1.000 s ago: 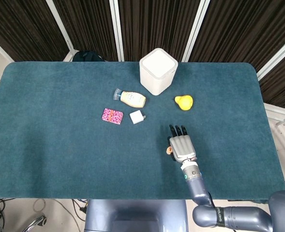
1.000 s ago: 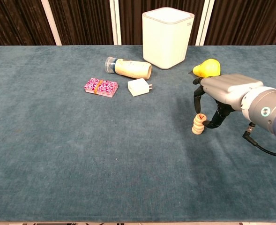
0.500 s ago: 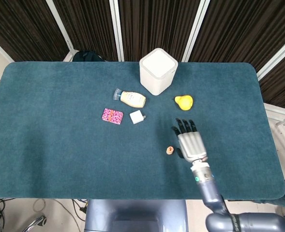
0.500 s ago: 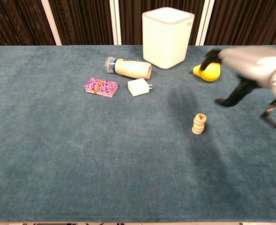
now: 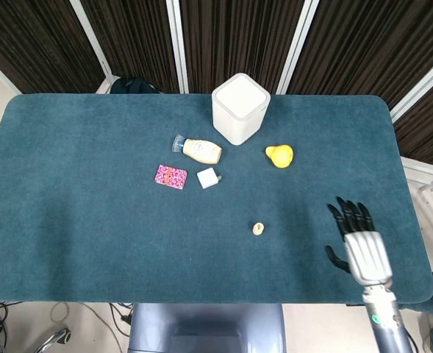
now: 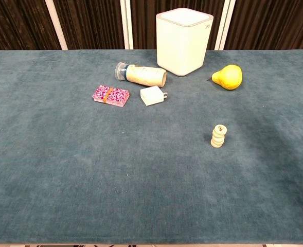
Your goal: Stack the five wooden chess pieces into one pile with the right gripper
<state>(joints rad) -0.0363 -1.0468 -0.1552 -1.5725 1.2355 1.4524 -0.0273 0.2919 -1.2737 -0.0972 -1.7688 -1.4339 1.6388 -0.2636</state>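
Felt covers the table from edge to edge, a dark teal nap with rounded corners, and the widest bare stretches lie across the left half and along the bottom of the head view. My right hand sits in the lower right of that view, close to the table's near right corner, palm down, its dark fingers spread apart and holding nothing; the chest view does not show it at all. My left hand shows in neither view. The pile of wooden chess pieces stands alone just right of centre in the chest view, pale round discs stacked upright a little unevenly, the top one marked with a dark character; from above it reads as a single small tan disc, well apart from my hand with open felt between. Toward the top centre stands a white bin, square with rounded corners and smooth walls. Right of it lies a glossy yellow pear. Left of the bin a cream bottle lies on its side, clear cap pointing left. Below it sit a small white charger with prongs and a pink patterned packet, flat and rectangular.
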